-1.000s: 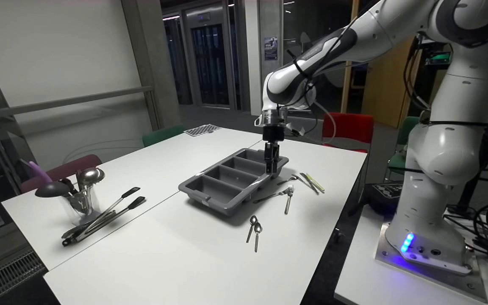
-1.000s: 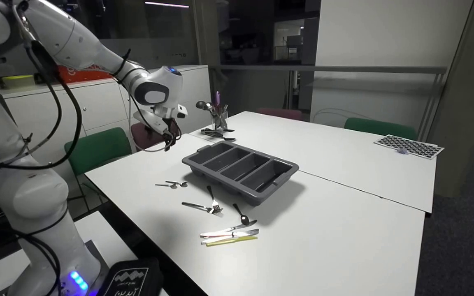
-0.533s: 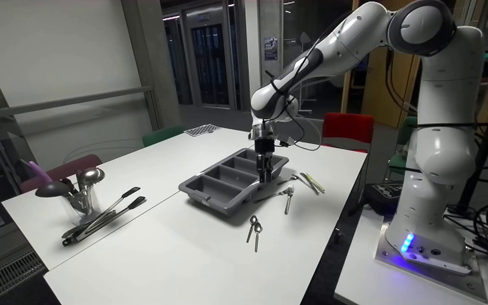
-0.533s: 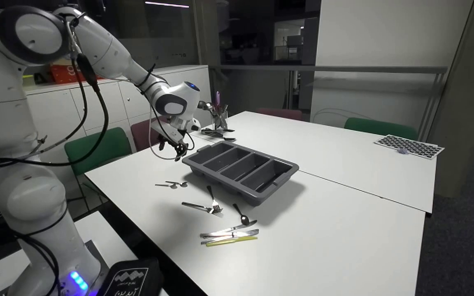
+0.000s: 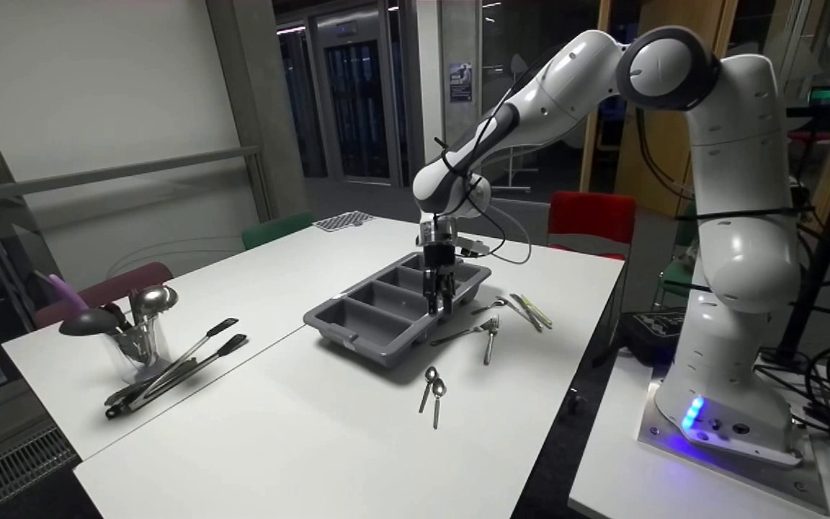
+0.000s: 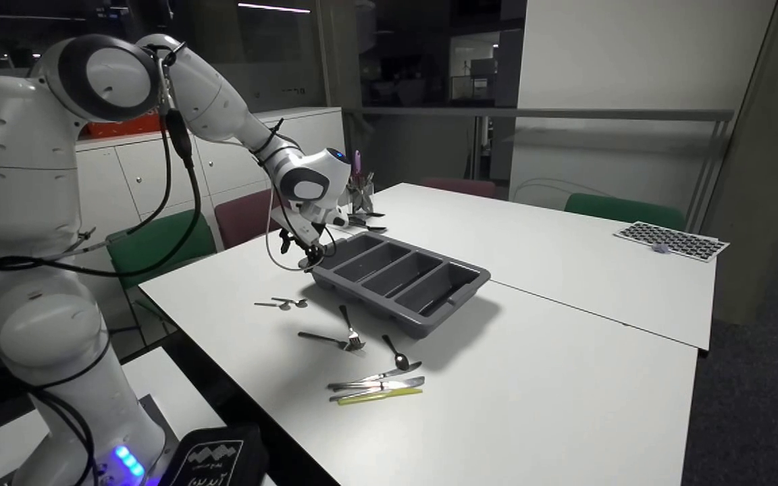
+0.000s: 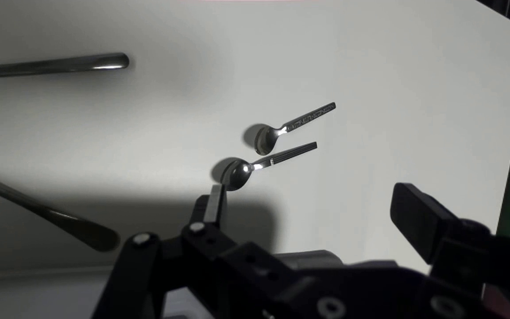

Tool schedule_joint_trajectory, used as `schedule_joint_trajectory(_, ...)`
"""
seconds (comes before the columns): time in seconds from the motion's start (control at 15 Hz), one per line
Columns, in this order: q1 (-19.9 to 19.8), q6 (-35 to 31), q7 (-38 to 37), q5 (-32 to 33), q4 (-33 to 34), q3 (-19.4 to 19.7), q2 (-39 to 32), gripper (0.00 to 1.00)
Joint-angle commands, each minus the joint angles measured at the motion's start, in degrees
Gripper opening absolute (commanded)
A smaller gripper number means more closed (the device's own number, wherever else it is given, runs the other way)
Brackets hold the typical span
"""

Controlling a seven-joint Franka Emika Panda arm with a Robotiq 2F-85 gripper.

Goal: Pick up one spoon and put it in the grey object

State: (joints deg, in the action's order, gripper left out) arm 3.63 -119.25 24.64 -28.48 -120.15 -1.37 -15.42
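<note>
tray (image 6: 389, 308): grey, the drop-off spot
gripper (image 7: 310, 204): jaws wide, nothing held, hovers beside the tray
likely spoon (image 7: 277, 159): 1 of 2 outside the tray near its corner, below the gripper, farther out
spoon axis: roughly along the tray's long rim, nearly matching jaw spread, so i'd turn first

The surface (image 6: 551, 364) is white, the tray (image 6: 370, 297) dark grey, the claw (image 7: 310, 201) black. One silvery spoon (image 7: 284, 129) has an ornately patterned handle, another silvery spoon (image 7: 264, 162) a lengthwise-striped one. One utensil (image 6: 381, 396) is yellow, a far sheet (image 6: 683, 241) patterned in black and white.
</note>
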Motion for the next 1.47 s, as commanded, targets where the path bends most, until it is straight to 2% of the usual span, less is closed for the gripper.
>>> schedule_joint_trajectory(0.0,-1.89,-0.10,-1.66,0.53,0.56,-2.15,-0.62,1.00)
schedule_joint_trajectory(0.4,-1.81,0.02,-3.85,0.48,1.32,-2.70,-1.07,1.00)
schedule_joint_trajectory(0.6,-0.83,-2.95,-10.25,-2.93,0.05,-3.49,-2.05,1.00)
schedule_joint_trajectory(0.73,-0.13,-7.46,-15.20,-6.75,-1.44,-4.72,-3.09,1.00)
schedule_joint_trajectory(1.07,2.96,-25.69,-22.49,-17.81,-7.87,-8.72,-4.95,1.00)
schedule_joint_trajectory(1.4,8.52,-42.45,-32.74,-27.82,-16.61,-12.51,-2.39,1.00)
